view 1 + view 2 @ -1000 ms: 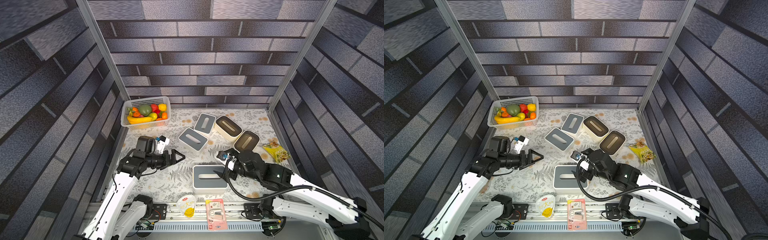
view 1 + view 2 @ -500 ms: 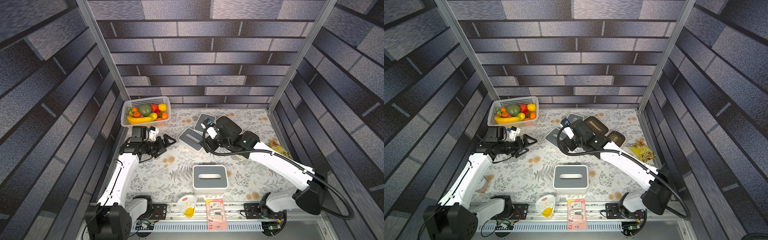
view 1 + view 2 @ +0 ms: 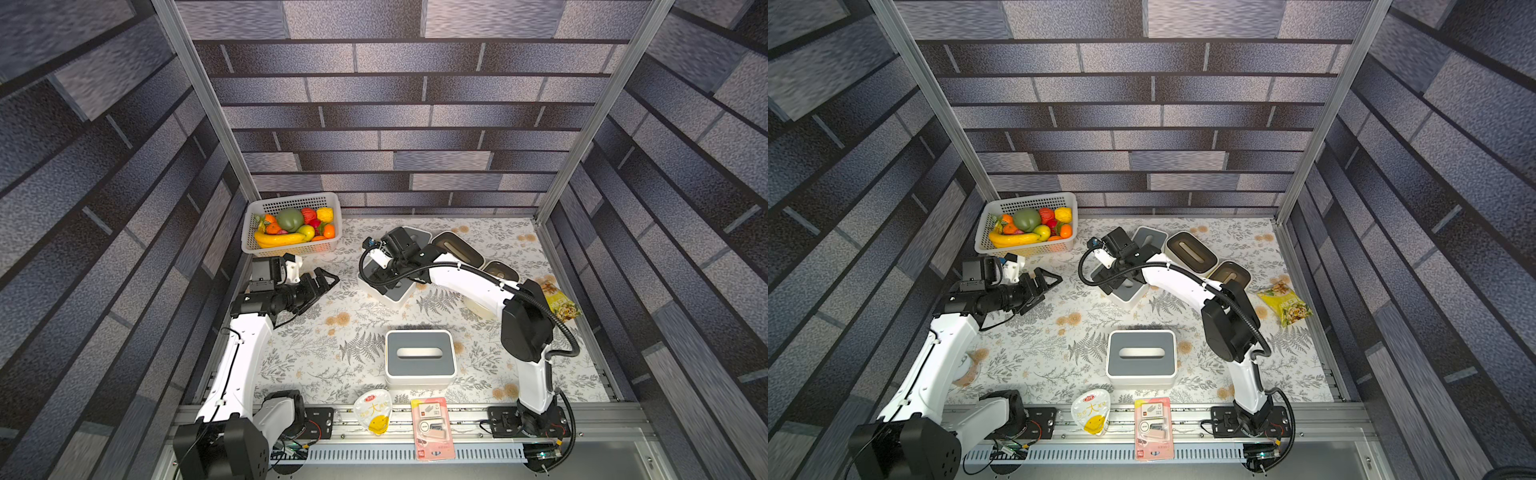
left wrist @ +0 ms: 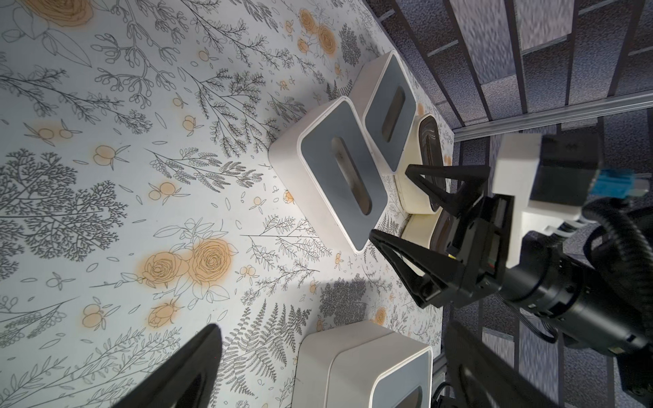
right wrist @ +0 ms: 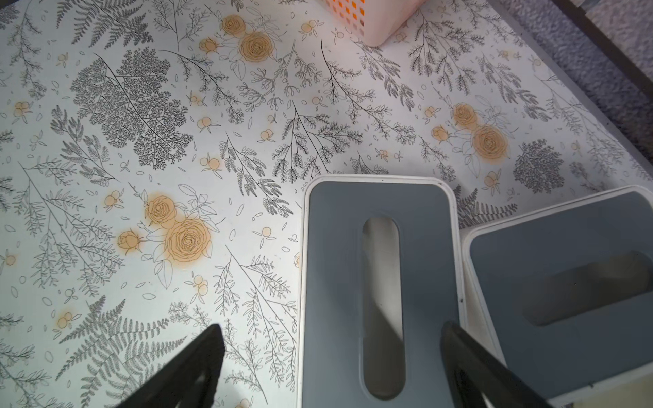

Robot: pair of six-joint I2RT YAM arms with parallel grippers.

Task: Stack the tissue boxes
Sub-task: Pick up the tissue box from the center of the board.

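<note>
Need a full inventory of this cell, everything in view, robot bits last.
white-bodied tissue boxes: 4, 3 grey lids showing; two stacked front centre, one mid-table under the right claw, one behind it
brown-lidded tissue boxes: 2, cream bodies; back right
fruit basket: 1, white; back left corner
snack bag: 1, yellow-green; right edge
sealed packet: 1, white and yellow; front rail
blister pack: 1, pink; front rail, beside the packet
tablecloth: 1, white floral; covers the table
left claw: 1, black, open; above the cloth near the basket
right claw: 1, black, open; over the mid-table box
</note>
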